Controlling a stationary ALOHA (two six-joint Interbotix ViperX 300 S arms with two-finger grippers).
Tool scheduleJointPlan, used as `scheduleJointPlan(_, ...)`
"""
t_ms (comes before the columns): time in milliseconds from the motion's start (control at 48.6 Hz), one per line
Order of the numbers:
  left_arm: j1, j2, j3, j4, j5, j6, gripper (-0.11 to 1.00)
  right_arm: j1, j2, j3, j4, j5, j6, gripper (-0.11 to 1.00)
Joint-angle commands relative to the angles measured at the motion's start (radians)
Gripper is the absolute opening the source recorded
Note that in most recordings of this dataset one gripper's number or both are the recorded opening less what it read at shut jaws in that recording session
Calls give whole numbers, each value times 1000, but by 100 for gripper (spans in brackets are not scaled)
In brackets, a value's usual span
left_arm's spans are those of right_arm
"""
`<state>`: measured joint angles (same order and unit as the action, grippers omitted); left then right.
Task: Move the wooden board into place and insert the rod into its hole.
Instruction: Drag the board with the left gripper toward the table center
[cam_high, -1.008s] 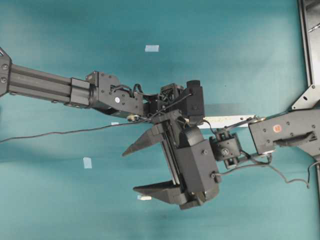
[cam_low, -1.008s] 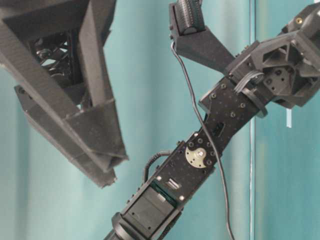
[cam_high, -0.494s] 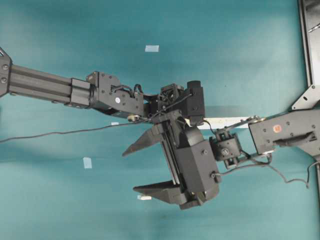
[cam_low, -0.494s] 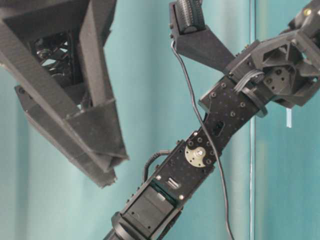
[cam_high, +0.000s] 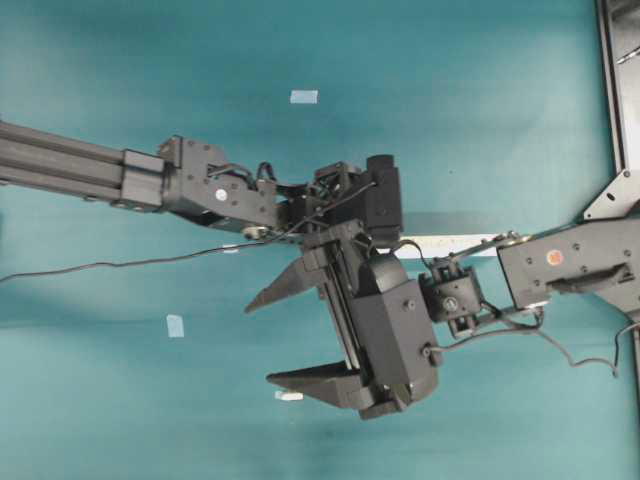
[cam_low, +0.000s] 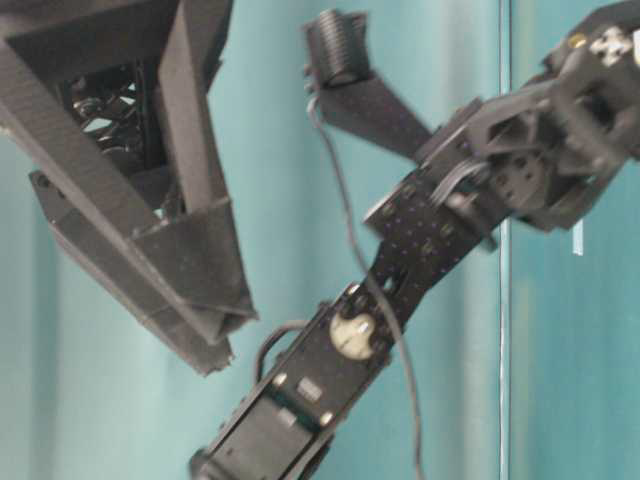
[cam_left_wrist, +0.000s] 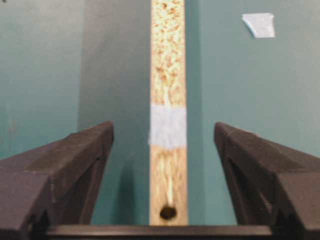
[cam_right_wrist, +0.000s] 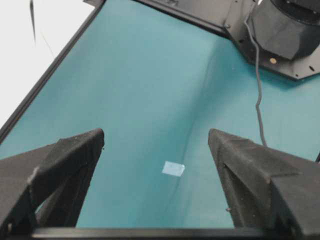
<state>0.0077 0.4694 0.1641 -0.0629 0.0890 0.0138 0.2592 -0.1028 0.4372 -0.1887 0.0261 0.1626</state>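
Overhead, board: long narrow pale speckled wooden board (cam_high: 455, 243) lying flat on the teal table (cam_high: 450, 100), right of centre, mostly hidden beneath both arms.
Overhead, rod: tiny cream cylindrical rod (cam_high: 289, 396) lying near the front edge, just beside the right gripper's nearer finger, well apart from the board.
Overhead, right gripper (cam_high: 285, 340): jaws spread wide, empty, raised over the table.
Overhead, left gripper: tips hidden under the right arm; spread not readable here.
Overhead, tape: pale-blue tape squares (cam_high: 304, 97) scattered flat on the table.
Table-level: right gripper finger (cam_low: 170, 250) large at left, left arm (cam_low: 420, 240) blurred at right; neither board nor rod identifiable.
Left wrist, left gripper (cam_left_wrist: 164, 145): jaws wide, straddling the board (cam_left_wrist: 167, 75) without touching it, nothing held.
Left wrist, board detail: light-blue patch (cam_left_wrist: 168, 126) across the strip, small dark hole (cam_left_wrist: 168, 212) at the near end.
Right wrist: open jaws (cam_right_wrist: 156, 150) over bare table, one tape square (cam_right_wrist: 173, 169) between them.
Handling, board: likely stiff, light, easy to slide; best pinched across its narrow width, clear of the hole.
Handling, rod: likely light, apt to roll; best pinched at mid-length.
Containers: none in view; the hole stands empty.
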Motion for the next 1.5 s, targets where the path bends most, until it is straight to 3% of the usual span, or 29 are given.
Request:
scheduleJointPlan(0,-5,-72,18,2,-3,0,78,2,-11,-23,-2,-6,0,98)
scheduleJointPlan(432,-14,-153,184,2,-41,-2,78,21,-11,-37,0,52,8,98)
scheduleJointPlan(596,-14,-161,213,2,-71,-2,78,48,11,-78,12,192,21,98)
scheduleJointPlan(740,-14,-164,229,2,-77,0,78,71,77,-175,29,367,35,98)
scheduleJointPlan(946,-12,-175,262,2,-144,5,78,75,149,-270,52,529,58,98)
scheduleJointPlan(1172,-12,-152,270,2,-247,17,78,84,196,-321,57,655,74,98)
scheduleJointPlan(1357,-14,-137,305,2,-301,17,78,112,259,-354,97,724,78,98)
scheduleJointPlan(1481,-14,-110,354,2,-422,17,77,124,302,-387,106,736,83,98)
